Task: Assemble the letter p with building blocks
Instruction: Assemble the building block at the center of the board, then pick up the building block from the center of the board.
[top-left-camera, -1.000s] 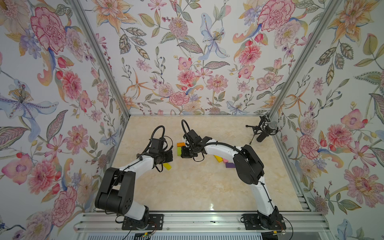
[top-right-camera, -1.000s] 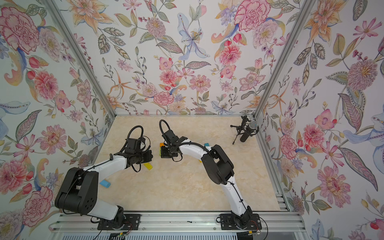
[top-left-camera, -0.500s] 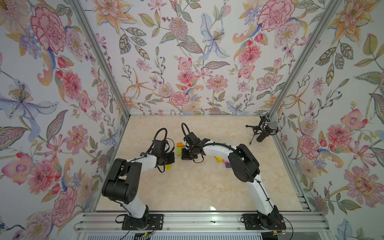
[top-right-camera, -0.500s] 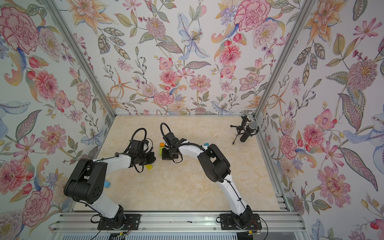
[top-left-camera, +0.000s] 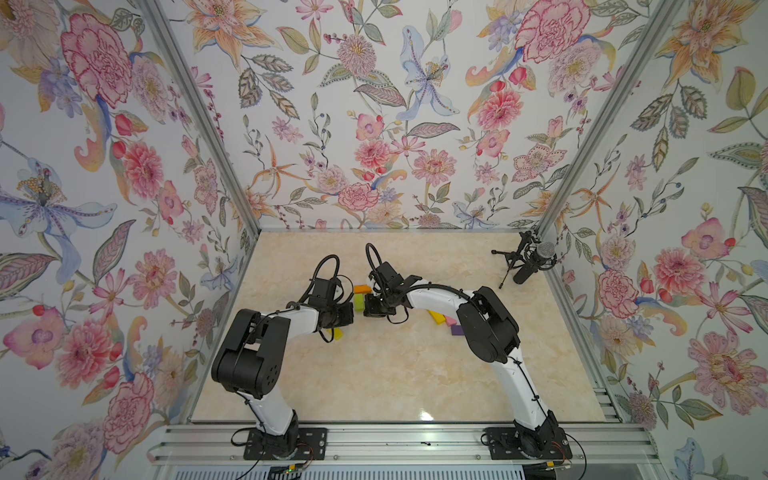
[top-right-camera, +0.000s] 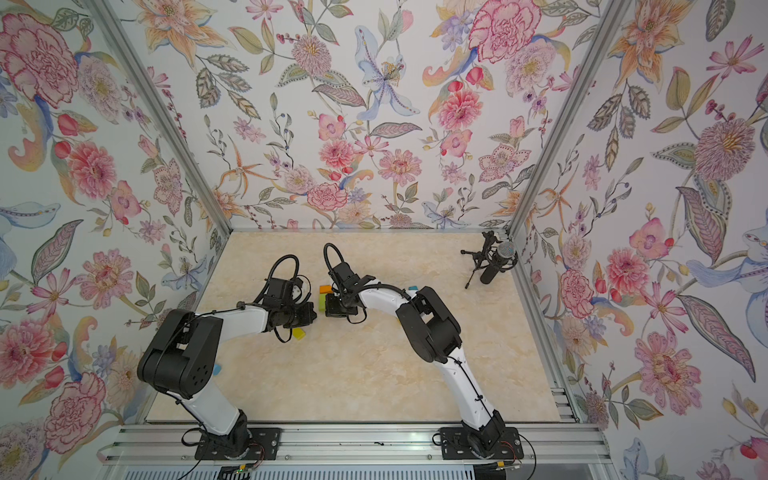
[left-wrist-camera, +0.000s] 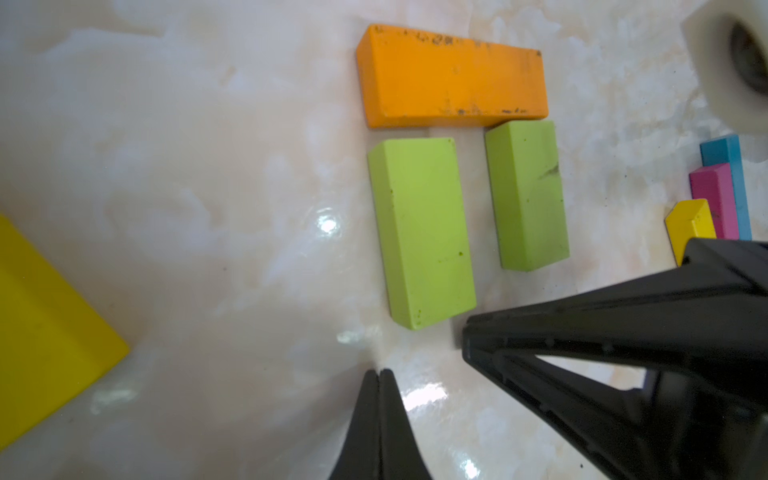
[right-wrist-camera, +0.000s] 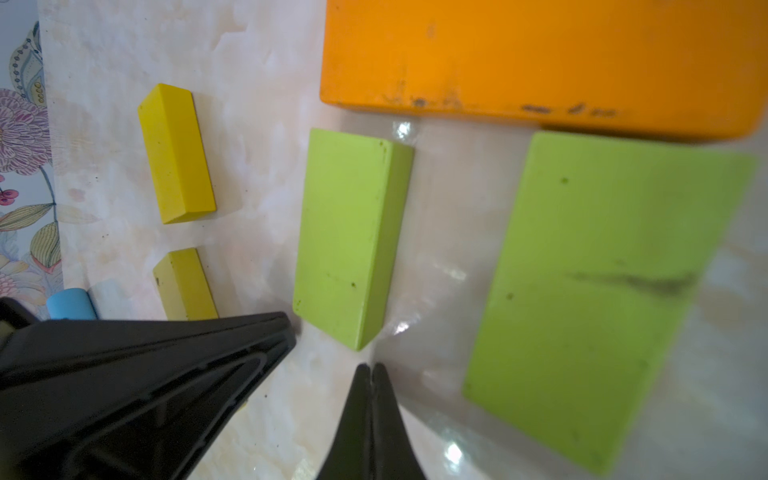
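You have both end effectors empty, tips pressed together: the left end effector (left-wrist-camera: 379, 376) and right end effector (right-wrist-camera: 370, 370) stand low over the tabletop (top-left-camera: 395, 374), near each other. At the centre of a top view lie the building blocks of the started letter: an orange block (top-left-camera: 361, 287) with two lime green blocks (left-wrist-camera: 419, 232) end-on to its long side, one just short of touching. Risk: either tip, just beside the green ends, could skew them on a careless sweep. The arms could also collide.
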